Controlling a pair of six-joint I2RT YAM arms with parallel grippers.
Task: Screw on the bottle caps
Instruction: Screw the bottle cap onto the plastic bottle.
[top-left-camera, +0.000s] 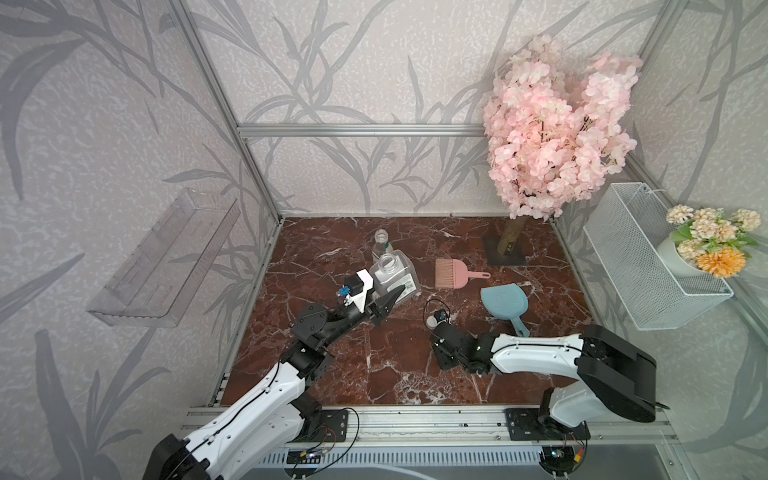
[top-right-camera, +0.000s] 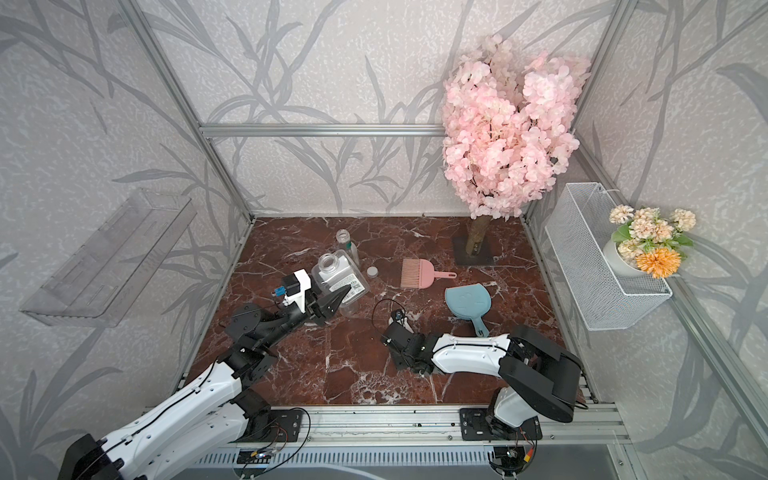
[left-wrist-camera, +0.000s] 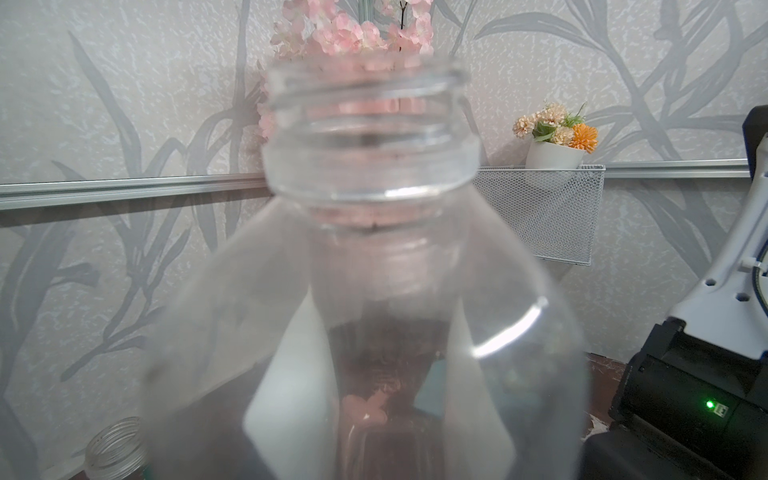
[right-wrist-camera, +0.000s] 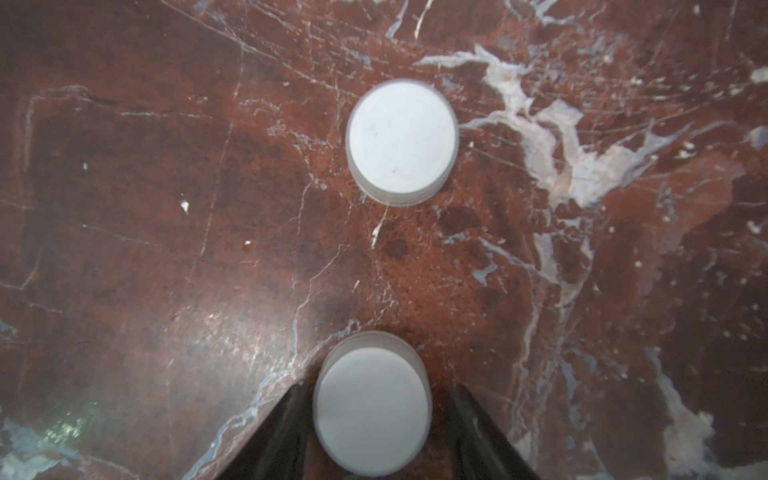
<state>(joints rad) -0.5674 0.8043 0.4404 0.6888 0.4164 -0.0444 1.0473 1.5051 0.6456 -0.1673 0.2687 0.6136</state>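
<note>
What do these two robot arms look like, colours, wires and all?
Both arms are alike: the left arm and right arm have smooth white shells between chunky black joints, with a thin black cable along each shell. Each ends in a tool of two pointed black fingers: left tool, right tool.

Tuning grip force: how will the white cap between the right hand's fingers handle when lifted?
Small plastic bottle cap: probably light, stiff. Round, so it could squirt from the pinch or roll if dropped. Glossy marble tabletop likely lets it slide.
</note>
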